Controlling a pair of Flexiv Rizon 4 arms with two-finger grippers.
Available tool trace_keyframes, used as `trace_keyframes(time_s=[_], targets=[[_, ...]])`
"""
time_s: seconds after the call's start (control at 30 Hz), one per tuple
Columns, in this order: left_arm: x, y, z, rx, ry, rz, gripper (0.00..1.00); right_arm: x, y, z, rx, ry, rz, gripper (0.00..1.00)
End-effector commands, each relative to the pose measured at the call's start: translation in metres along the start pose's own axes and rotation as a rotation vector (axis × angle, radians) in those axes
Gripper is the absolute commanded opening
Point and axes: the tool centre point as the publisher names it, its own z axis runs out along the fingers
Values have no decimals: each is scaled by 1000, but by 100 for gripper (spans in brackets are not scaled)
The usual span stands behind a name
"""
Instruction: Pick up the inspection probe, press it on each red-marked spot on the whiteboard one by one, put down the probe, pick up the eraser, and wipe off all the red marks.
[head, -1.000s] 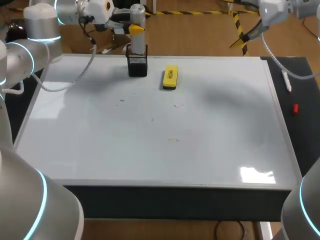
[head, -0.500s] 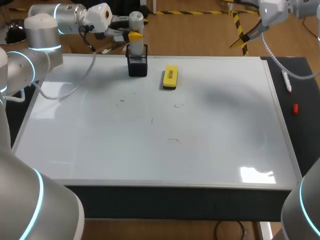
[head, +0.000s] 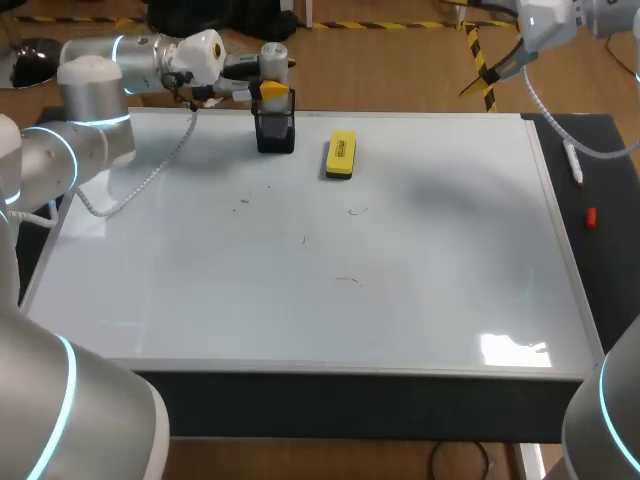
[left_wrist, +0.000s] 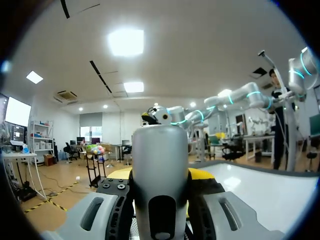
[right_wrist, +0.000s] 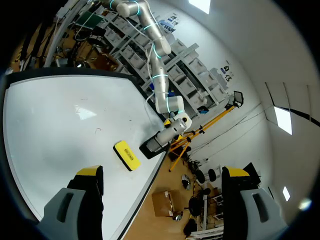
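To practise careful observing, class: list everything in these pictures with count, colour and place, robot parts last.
whiteboard: one, white, covering the table
eraser: one, yellow, on the whiteboard's far part
holder: one, black, left of the eraser
inspection probe: one, silver, upright at the holder
marks: a few, dark, faint, mid-whiteboard
pen: one, white, right of the whiteboard
small red thing: one, near the pen
left claw: one, yellow-tipped, shut on the probe
right claw: one, yellow-tipped, open

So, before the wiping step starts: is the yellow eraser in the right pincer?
No, the eraser lies on the whiteboard beside the black holder, and the open right pincer holds nothing.
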Motion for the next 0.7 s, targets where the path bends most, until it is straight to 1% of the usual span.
trace_keyframes(time_s=[0.03,0.23,0.27,0.3,0.33,0.5,0.6,0.67,0.7], targets=[[-10,11,-3,80,221,-7,0,-1,0,-1,1,6,-2,100],[-11,17,-2,87,206,-17,0,-1,0,-1,1,6,-2,100],[-11,17,-2,88,205,-18,47,-1,0,-1,1,6,-2,100],[-11,17,-2,88,204,-18,96,-1,0,-1,1,6,-2,100],[-10,17,-2,88,204,-18,100,-1,0,-1,1,6,-2,100],[-6,8,-1,84,198,-10,100,-1,0,-1,1,6,-2,100],[3,-10,-1,71,190,-16,100,-1,0,-1,1,6,-2,100],[15,-28,-2,78,191,1,100,-1,0,-1,1,6,-2,100],[22,-37,-3,75,179,-7,100,-1,0,-1,1,6,-2,100]])
